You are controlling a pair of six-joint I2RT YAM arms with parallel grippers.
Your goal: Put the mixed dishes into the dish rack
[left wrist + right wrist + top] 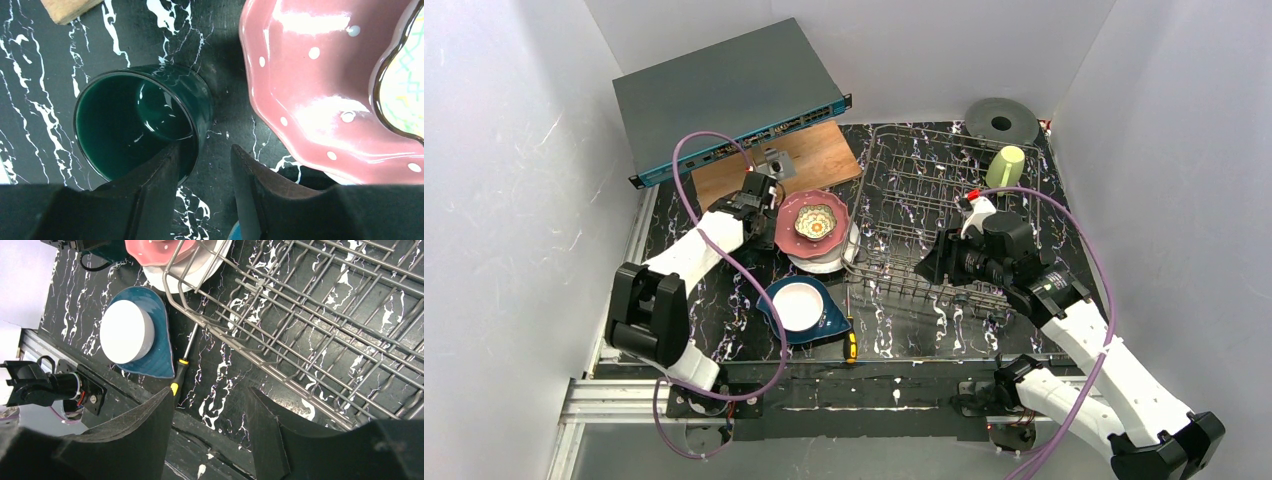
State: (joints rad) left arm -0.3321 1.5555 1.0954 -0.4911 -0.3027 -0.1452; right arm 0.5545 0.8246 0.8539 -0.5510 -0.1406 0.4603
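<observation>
mug in work: dark teal mug stands upright on the table, mouth up, just left of the pink plate.
left claw: left gripper is over the mug's near rim. One finger is inside the mouth and the other outside the wall. I read it as spread, with a gap showing at the outer finger and nothing pinched.
plate stack: pink white-dotted plate carries the small cream flower-shaped dish. The white plate is underneath, up against the rack's near-left corner.
second stack: white bowl sits on the dark blue plate, nearer me than the pink stack.
rack: dish rack sits right of centre on the table.
pale mug: pale yellow-green mug is at the rack's far-right corner. I cannot tell if it is inside.
right claw: right gripper hangs over the rack's near edge, fingers apart, holding nothing.
stray tool: screwdriver lies between the blue plate and the rack.
background: wooden board is at the far left.
</observation>
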